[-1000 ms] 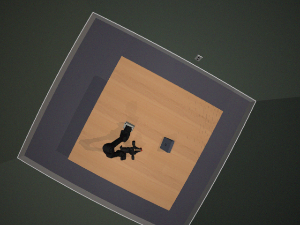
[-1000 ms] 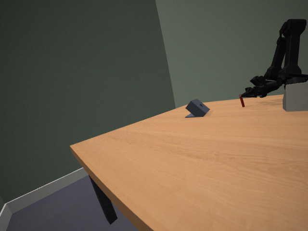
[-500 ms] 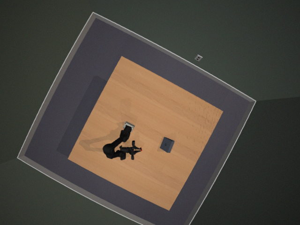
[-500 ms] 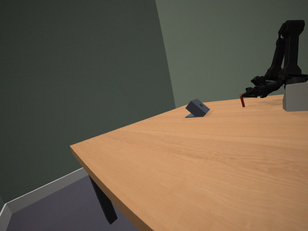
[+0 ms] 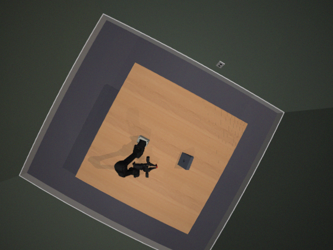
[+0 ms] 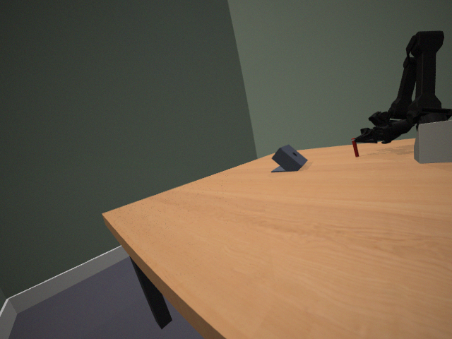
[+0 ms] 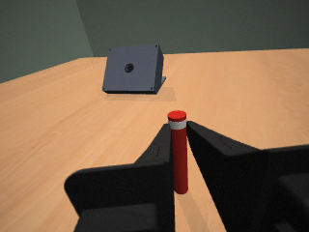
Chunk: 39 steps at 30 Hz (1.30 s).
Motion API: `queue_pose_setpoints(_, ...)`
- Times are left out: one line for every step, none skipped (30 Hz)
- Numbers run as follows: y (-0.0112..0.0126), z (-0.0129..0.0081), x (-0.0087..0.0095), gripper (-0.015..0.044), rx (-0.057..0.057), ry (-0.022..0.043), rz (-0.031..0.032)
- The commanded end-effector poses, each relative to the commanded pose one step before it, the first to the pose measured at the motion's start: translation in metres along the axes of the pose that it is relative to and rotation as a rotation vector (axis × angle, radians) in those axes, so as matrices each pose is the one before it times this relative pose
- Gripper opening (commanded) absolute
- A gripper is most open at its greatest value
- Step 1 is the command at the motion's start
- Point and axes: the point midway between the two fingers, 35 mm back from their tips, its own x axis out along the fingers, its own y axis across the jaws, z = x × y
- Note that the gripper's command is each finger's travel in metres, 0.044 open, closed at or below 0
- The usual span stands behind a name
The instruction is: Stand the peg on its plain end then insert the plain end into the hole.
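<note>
Peg (image 7: 180, 155) upright, jaws clamped near its white band; should seat plain end flat on tabletop (image 7: 251, 92) before releasing.

- Peg (image 7: 180, 155): red, with a white band just under its red cap.
- Gripper (image 7: 179, 132): black.
- Panel (image 7: 131, 70): slate blue-grey, dark hole (image 7: 128, 68).
- Table (image 6: 292, 233): light orange wood grain.
- Base block (image 6: 433, 141): pale grey.
- Walls: dull green.
</note>
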Motion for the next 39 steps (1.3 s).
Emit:
queue_pose_setpoints(0.00008, -0.00251, -0.00102, 0.0049, 0.0001, 0.00082, 0.00014)
queue_pose_setpoints(0.00002, -0.00005, -0.00014, 0.0049, -0.0002, -0.00118, -0.00003)
queue_pose_setpoints(0.00002, -0.00004, -0.00014, 0.0049, -0.0002, -0.00121, -0.00003)
queue_pose_setpoints(0.00002, -0.00005, -0.00014, 0.0049, -0.0002, -0.00115, -0.00002)
queue_pose_setpoints(0.00001, -0.00006, -0.00013, 0.0049, -0.0003, -0.00112, -0.00003)
queue_pose_setpoints(0.00002, -0.00006, -0.00013, 0.0049, -0.0002, -0.00110, 0.00000)
queue_pose_setpoints(0.00002, -0.00006, -0.00013, 0.0049, -0.0002, -0.00110, 0.00000)
queue_pose_setpoints(0.00002, -0.00006, -0.00013, 0.0049, -0.0002, -0.00110, 0.00000)
queue_pose_setpoints(0.00002, -0.00006, -0.00013, 0.0049, -0.0002, -0.00110, 0.00000)
queue_pose_setpoints(0.00002, -0.00006, -0.00013, 0.0049, -0.0002, -0.00110, 0.00000)
queue_pose_setpoints(0.00002, -0.00006, -0.00013, 0.0049, -0.0002, -0.00108, -0.00001)
queue_pose_setpoints(0.00001, -0.00006, -0.00014, 0.0049, -0.0003, -0.00108, -0.00006)
queue_pose_setpoints(0.00001, -0.00006, -0.00013, 0.0049, -0.0002, -0.00106, -0.00003)
queue_pose_setpoints(0.00001, -0.00006, -0.00013, 0.0049, -0.0002, -0.00107, -0.00002)
queue_pose_setpoints(0.00002, -0.00006, -0.00013, 0.0049, -0.0002, -0.00109, -0.00002)
queue_pose_setpoints(0.00002, -0.00006, -0.00013, 0.0049, -0.0002, -0.00109, -0.00001)
queue_pose_setpoints(0.00002, -0.00006, -0.00012, 0.0049, -0.0002, -0.00110, -0.00001)
queue_pose_setpoints(0.00002, -0.00006, -0.00012, 0.0049, -0.0002, -0.00110, -0.00002)
queue_pose_setpoints(0.00001, -0.00006, -0.00012, 0.0049, -0.0002, -0.00109, -0.00004)
queue_pose_setpoints(0.00002, -0.00006, -0.00012, 0.0049, -0.0001, -0.00108, -0.00001)
queue_pose_setpoints(0.00001, -0.00006, -0.00012, 0.0049, -0.0002, -0.00108, -0.00003)
queue_pose_setpoints(0.00001, -0.00006, -0.00012, 0.0049, -0.0001, -0.00108, -0.00002)
queue_pose_setpoints(0.00001, -0.00006, -0.00012, 0.0049, -0.0001, -0.00108, -0.00003)
queue_pose_setpoints(0.00001, -0.00006, -0.00012, 0.0049, -0.0002, -0.00108, -0.00004)
queue_pose_setpoints(0.00001, -0.00006, -0.00012, 0.0049, -0.0001, -0.00107, -0.00004)
queue_pose_setpoints(0.00001, -0.00006, -0.00012, 0.0049, -0.0001, -0.00107, -0.00003)
queue_pose_setpoints(0.00001, -0.00006, -0.00012, 0.0049, -0.0001, -0.00106, -0.00003)
queue_pose_setpoints(0.00001, -0.00006, -0.00012, 0.0049, -0.0001, -0.00106, -0.00003)
queue_pose_setpoints(0.00001, -0.00006, -0.00012, 0.0049, -0.0001, -0.00106, -0.00003)
queue_pose_setpoints(0.00001, -0.00006, -0.00012, 0.0049, -0.0001, -0.00106, -0.00003)
queue_pose_setpoints(0.00001, -0.00006, -0.00012, 0.0049, -0.0001, -0.00107, -0.00006)
queue_pose_setpoints(0.00001, -0.00006, -0.00012, 0.0049, -0.0001, -0.00106, -0.00006)
queue_pose_setpoints(0.00001, -0.00006, -0.00011, 0.0049, 0.0000, -0.00105, -0.00003)
queue_pose_setpoints(0.00001, -0.00006, -0.00011, 0.0049, -0.0001, -0.00106, -0.00006)
queue_pose_setpoints(0.00001, -0.00006, -0.00011, 0.0049, -0.0001, -0.00106, -0.00004)
queue_pose_setpoints(0.00001, -0.00006, -0.00011, 0.0049, -0.0001, -0.00107, -0.00005)
queue_pose_setpoints(0.00001, -0.00006, -0.00011, 0.0049, -0.0001, -0.00107, -0.00005)
queue_pose_setpoints(0.00001, -0.00006, -0.00011, 0.0049, -0.0001, -0.00106, -0.00005)
queue_pose_setpoints(0.00001, -0.00006, -0.00011, 0.0049, -0.0001, -0.00106, -0.00006)
